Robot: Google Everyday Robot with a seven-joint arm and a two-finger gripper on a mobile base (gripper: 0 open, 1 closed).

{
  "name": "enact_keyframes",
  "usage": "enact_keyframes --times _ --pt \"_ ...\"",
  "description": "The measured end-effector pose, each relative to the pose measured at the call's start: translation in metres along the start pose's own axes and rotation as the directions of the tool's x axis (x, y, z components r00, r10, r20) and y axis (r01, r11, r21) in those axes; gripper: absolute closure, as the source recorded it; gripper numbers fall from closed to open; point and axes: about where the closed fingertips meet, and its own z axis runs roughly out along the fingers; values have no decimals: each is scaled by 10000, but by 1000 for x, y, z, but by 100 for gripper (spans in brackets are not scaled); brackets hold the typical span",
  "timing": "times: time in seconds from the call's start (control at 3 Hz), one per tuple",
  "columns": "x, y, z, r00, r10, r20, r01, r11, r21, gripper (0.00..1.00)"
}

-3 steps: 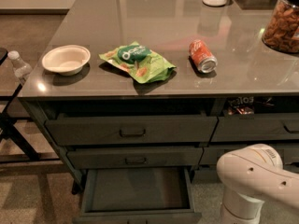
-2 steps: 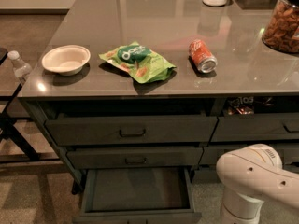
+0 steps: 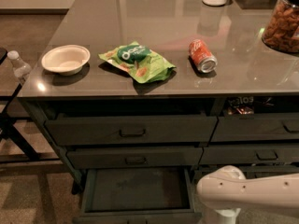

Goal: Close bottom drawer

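Water bottle (image 3: 18,65) is seen at far left, beside the counter (image 3: 154,17). On the counter, a white bowl (image 3: 65,59), a green chip bag (image 3: 138,62) and a tipped red can (image 3: 202,56) are laid. A jar (image 3: 282,24) at upper right is filled with brown snacks. The bottom drawer (image 3: 135,190) is pulled out at lower centre, long axis left-right, front toward the bottom edge, only its dark floor showing. The gripper is out of frame; grip cannot be told. Only the white arm (image 3: 252,192) is seen at lower right.
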Motion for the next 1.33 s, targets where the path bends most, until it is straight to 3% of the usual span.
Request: enact_keyframes --times 0.33,0.67,1.0,1.33 --pt "-27 -13 50 9996 265 -77 -270 9966 -772 100" --pt "-28 -5 68 9996 214 -189 -237 9915 -1276 100" --pt "-28 -5 68 9996 215 -189 -237 9915 -1277 100" --pt "-40 -18 89 9988 482 106 -455 9824 -1812 100"
